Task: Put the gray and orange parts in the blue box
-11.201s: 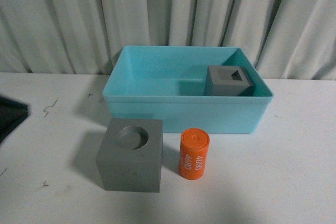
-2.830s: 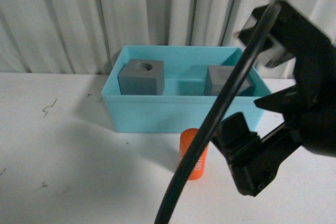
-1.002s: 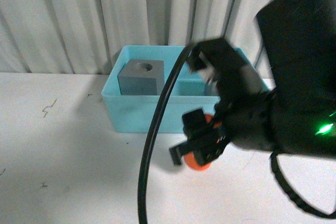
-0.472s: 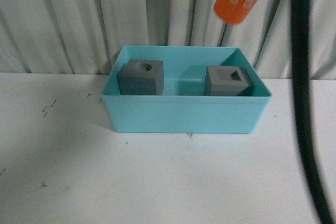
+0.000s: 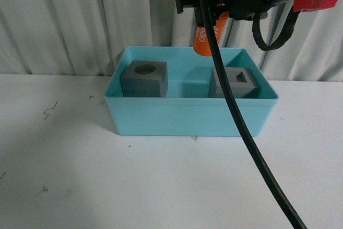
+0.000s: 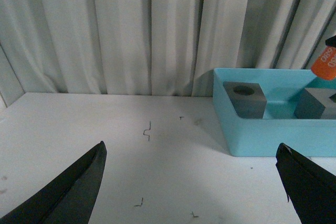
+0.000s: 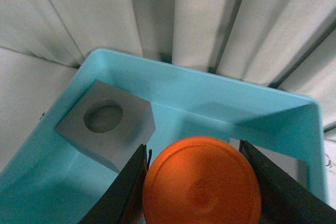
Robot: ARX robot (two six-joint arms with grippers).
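Right claw (image 5: 206, 22) clenched on orange cyl. (image 5: 204, 37), fingers flanking it in the wrist view; cyl. hangs end-down, long axis roughly vertical w/ slight tilt. Blue box (image 5: 187, 117) lies directly below claw, open floor between round-recess cube (image 5: 143, 78) and square-recess cube (image 5: 235, 82), one to each side beneath it. Coming move, by judgement: straight descent into that gap. Left claw (image 6: 189, 182) spread wide, empty, well above tabletop (image 6: 105, 145), well apart from box.
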